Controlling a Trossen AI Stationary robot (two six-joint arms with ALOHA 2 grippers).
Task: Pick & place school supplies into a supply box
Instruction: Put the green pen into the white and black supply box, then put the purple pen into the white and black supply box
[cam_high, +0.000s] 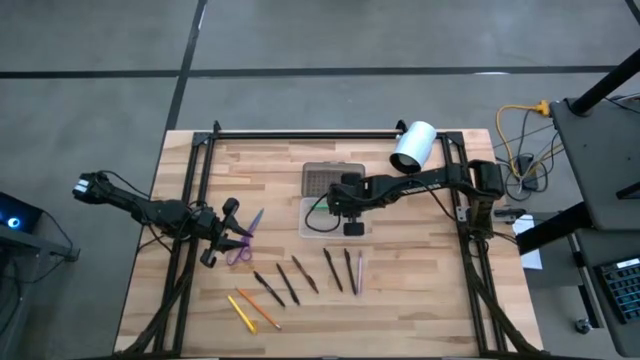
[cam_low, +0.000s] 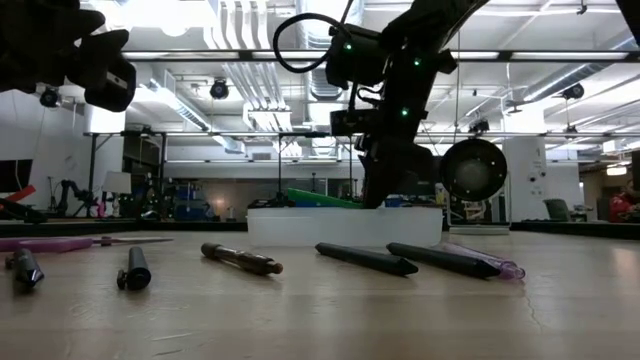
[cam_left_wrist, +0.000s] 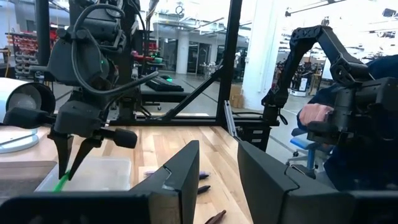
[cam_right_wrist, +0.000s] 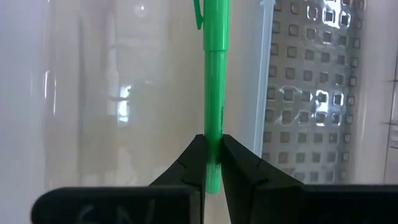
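Observation:
My right gripper (cam_high: 345, 215) hovers over the supply box's clear tray (cam_high: 335, 232), shut on a green pen (cam_right_wrist: 214, 74). The dotted lid (cam_high: 333, 180) lies open beyond the tray. My left gripper (cam_left_wrist: 217, 180) is open and raised above the table's left side, beside the purple-handled scissors (cam_high: 243, 240), which lie flat. Several dark pens (cam_high: 305, 273), a pinkish one (cam_high: 360, 270) and two yellow/orange pencils (cam_high: 250, 312) lie flat near the table's near edge. My right gripper pinches the green pen near one end (cam_right_wrist: 213, 152) between its two fingers (cam_right_wrist: 196, 163), from above, pointing down, the fingers lying across it. The pen is tilted, and its free end (cam_left_wrist: 61, 182) slants up above the clear tray (cam_low: 345, 225).
A white cylinder (cam_high: 412, 145) lies at the far right of the table, behind the box. Black frame rails (cam_high: 190, 200) run along the table's left, right and far sides. A person's hand (cam_left_wrist: 317, 115) shows beyond the table's right side.

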